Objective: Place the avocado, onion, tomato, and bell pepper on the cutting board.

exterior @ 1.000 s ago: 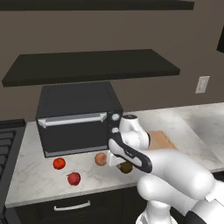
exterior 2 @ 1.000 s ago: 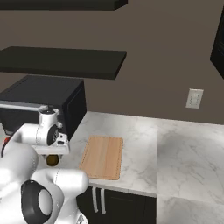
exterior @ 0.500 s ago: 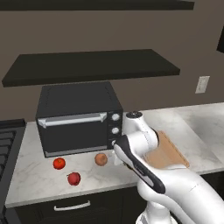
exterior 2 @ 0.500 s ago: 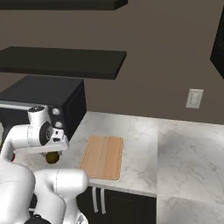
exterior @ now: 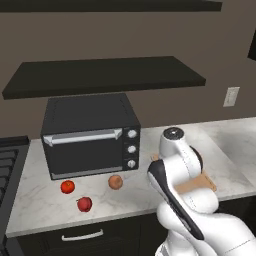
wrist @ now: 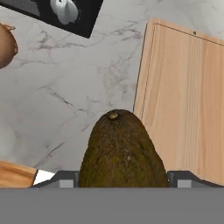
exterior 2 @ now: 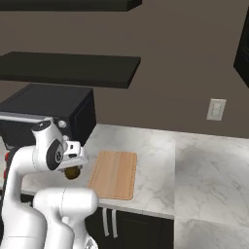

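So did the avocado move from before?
Yes. In the right base view the avocado, held in the hand, has moved right, closer to the cutting board.

The avocado point(wrist: 123, 151) is dull olive-brown with fine speckles and a tan stem scar. The cutting board point(wrist: 186, 96) is light brown wood with lengthwise grain. The desk point(exterior: 40, 202) is white marble with grey veins. The tomato point(exterior: 67, 187) is bright orange-red, the bell pepper point(exterior: 84, 204) deeper crimson, the onion point(exterior: 115, 182) tan-orange. The toaster oven point(exterior: 90, 135) is black with silver knobs.
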Controlling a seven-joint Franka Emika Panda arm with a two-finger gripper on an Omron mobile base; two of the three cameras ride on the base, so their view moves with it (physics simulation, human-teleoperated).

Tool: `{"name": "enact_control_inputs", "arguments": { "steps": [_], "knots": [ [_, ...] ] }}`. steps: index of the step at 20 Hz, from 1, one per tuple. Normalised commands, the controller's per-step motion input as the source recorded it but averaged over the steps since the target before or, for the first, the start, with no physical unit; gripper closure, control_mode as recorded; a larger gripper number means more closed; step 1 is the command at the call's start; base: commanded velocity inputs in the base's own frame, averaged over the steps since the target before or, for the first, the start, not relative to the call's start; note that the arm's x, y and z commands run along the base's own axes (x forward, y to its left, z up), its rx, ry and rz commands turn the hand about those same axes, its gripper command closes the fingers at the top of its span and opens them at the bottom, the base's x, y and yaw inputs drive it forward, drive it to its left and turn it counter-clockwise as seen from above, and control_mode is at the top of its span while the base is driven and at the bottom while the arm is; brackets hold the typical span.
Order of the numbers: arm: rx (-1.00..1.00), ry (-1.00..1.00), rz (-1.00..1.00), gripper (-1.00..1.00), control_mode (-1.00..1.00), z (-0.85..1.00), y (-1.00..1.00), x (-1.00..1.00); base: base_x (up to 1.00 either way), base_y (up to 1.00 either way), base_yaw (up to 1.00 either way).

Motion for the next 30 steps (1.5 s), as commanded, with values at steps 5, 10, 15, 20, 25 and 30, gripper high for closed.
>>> {"name": "enact_control_inputs", "arguments": {
  "steps": [5,10,15,20,25,30],
  "knots": [
    [0.00,-0.05,0.00,1.00,-1.00,0.35,-0.66,0.07,0.00,0.00,0.00],
    [0.00,0.00,0.00,1.00,-1.00,0.20,-0.57,0.24,0.00,0.00,0.00],
    [0.02,-0.01,0.03,1.00,-1.00,-0.12,-0.20,0.37,0.00,0.00,0.00],
    [0.04,-0.01,0.06,1.00,-1.00,-0.06,-0.21,0.58,0.00,0.00,0.00],
    [0.07,0.00,0.04,1.00,-1.00,-0.10,-0.04,0.52,0.00,0.00,0.00],
    [0.06,0.00,0.01,1.00,-1.00,-0.23,0.00,0.37,0.00,0.00,0.00]
  ]
}}
